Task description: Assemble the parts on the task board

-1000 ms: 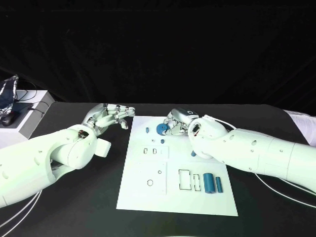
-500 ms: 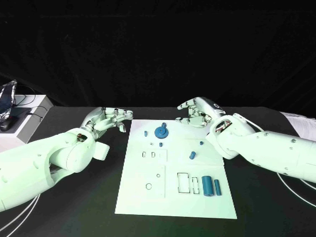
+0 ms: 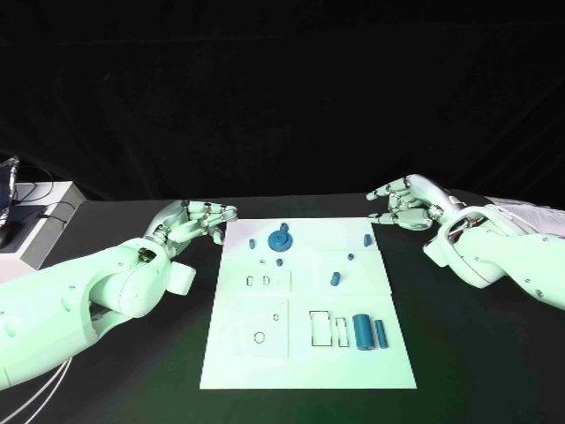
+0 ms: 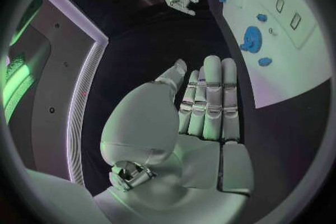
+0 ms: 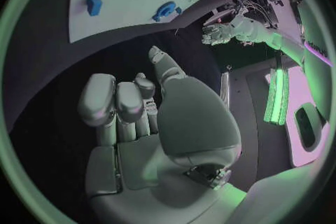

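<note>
Head view, task board (image 3: 311, 353): white plate mid-table; blue gear (image 3: 280, 239) at its 12 o'clock end, two blue cylinders (image 3: 368, 332) toward 5 o'clock.
Head view, left hand (image 3: 193, 219): off the board's 10 o'clock corner, holding nothing, fingers loosely curled.
Head view, right hand (image 3: 408, 201): off the 2 o'clock corner, grasping nothing.
Left wrist view, left hand (image 4: 203, 103): fingers straight, released, over black table (image 4: 147, 50).
Right wrist view, right hand (image 5: 133, 106): fingers bent, empty.

The white board (image 3: 311, 309) lies flat on the desk. A blue gear (image 3: 280, 239) sits near its far edge, and two blue cylinders (image 3: 369, 332) lie side by side near its right edge.
</note>
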### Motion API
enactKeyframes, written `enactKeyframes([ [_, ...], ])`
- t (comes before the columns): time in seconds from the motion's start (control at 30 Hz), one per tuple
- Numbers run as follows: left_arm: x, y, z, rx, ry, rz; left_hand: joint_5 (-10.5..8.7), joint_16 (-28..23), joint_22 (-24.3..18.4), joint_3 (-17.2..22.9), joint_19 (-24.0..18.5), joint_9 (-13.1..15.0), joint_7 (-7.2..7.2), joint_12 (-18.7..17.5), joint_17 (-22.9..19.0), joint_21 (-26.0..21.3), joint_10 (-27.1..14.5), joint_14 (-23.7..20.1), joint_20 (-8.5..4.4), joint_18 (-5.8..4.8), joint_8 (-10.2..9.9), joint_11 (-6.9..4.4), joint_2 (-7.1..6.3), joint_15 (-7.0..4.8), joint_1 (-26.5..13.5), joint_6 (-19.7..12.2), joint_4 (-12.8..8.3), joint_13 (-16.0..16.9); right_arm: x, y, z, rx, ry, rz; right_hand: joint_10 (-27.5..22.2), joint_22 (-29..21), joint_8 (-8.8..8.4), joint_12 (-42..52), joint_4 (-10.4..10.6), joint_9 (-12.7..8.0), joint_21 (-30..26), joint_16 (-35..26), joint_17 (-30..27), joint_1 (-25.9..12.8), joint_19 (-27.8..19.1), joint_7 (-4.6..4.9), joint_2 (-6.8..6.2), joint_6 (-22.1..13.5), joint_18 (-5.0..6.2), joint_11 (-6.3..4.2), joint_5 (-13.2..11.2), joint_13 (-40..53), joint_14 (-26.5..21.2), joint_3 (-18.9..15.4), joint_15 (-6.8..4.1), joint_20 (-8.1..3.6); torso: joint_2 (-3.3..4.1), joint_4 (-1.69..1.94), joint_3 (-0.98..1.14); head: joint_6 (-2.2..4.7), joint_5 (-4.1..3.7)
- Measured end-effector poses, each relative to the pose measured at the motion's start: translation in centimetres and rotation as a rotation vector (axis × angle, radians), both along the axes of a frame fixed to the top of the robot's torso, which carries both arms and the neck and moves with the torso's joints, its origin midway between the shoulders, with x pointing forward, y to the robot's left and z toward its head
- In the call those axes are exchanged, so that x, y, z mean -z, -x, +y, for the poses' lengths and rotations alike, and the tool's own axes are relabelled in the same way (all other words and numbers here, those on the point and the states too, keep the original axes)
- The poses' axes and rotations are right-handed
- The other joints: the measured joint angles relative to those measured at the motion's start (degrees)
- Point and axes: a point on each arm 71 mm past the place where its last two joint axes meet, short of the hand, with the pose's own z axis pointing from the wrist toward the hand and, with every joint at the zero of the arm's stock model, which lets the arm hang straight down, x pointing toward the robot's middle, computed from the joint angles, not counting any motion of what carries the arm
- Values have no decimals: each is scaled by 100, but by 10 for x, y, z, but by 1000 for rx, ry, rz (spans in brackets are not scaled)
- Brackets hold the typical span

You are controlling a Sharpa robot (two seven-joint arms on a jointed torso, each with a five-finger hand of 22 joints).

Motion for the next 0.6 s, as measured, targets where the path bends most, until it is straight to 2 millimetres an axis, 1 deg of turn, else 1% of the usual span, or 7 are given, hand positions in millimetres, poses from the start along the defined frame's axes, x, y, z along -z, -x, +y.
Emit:
enactKeyframes([
  [0.03, 0, 0, 0, 1, 1, 1, 0, 0, 0, 0, 0, 0, 0, 0, 0, 1, 0, 0, 0, 0, 0, 0, 0, 0, 0, 0, 0, 0, 1, 0, -5, 4, 2, 5, 0, 0, 0, 0, 0, 0, 5, 0, 9, 20, 0, 0, -20, 0, 0, 0, 0, 0, 0, 0, 0, 0, -2, -3, 4, 3, -9],
  [0.1, 1, 0, -1, 3, 2, 2, 0, 0, 0, 0, 0, 0, 0, 0, 0, 1, 10, 0, 0, 0, 0, -10, 0, 0, 0, 0, 0, 0, 3, 0, -13, 10, 9, 16, 0, 0, 0, 0, -19, 0, 52, 0, 39, 20, 0, 0, -20, 1, 0, 0, 0, 0, 0, -19, 0, 0, -6, -10, 14, 6, -32],
  [0.2, 2, 0, -2, 5, 3, 4, 0, 0, 0, 16, 0, 0, 0, 0, 0, 1, 44, -11, 0, 0, 0, 0, 0, -12, 0, 0, -16, 0, 12, 0, -23, 18, 23, 38, 0, 0, 0, 0, -19, 0, 52, 0, 64, 38, 0, 0, -38, 1, 0, 0, 0, 0, 0, -19, 0, 0, -8, -16, 18, 8, -52],
  [0.27, 2, 0, -3, 6, 3, 4, 0, 0, 0, 16, 0, 0, 0, 0, 0, 1, 62, -20, 0, 0, 0, -18, 0, -21, 0, 0, -16, 0, 21, 1, -26, 21, 33, 57, 0, 0, 0, 0, -19, 0, 52, 0, 69, 50, 0, -1, -50, 1, 0, 0, 0, 0, 0, -20, 0, 0, -8, -19, 21, 6, -62],
  [0.43, 3, 0, -4, 8, 5, 5, 0, 0, -5, 16, 0, 0, 0, 0, 0, 1, 62, -21, 0, 0, 0, -18, 0, -21, 0, 0, -16, 0, 35, -4, -22, 14, 48, 84, 0, -1, 0, 0, -19, 0, 90, 22, 123, 50, 0, -1, -50, 1, 0, 0, 0, 0, 0, -20, 0, 0, -7, -13, 27, -19, -87],
  [0.5, 3, 0, -4, 9, 5, 6, 0, 0, -5, 16, 0, 0, 0, 0, 1, 1, 83, -21, 0, 0, 0, -39, 0, -21, 0, 0, -16, 0, 39, -6, -18, 9, 54, 92, 0, -1, 0, 0, -19, 0, 90, 22, 140, 50, 0, 9, -50, -10, -1, 1, 0, 5, 0, -20, 0, 0, -7, -7, 25, -25, -97],
  [0.6, 3, 0, -4, 10, 5, 6, 0, 0, -5, 16, 0, 0, 0, 0, 1, 1, 83, -20, 0, 0, 0, -39, 0, -21, 0, 0, -16, 0, 45, -9, -16, 11, 65, 103, -1, -1, 0, 0, -1, 0, 89, 45, 160, 50, 0, 13, -50, -51, -1, 2, -12, 5, 0, -38, 0, 0, -7, 3, 18, -37, -103],
])
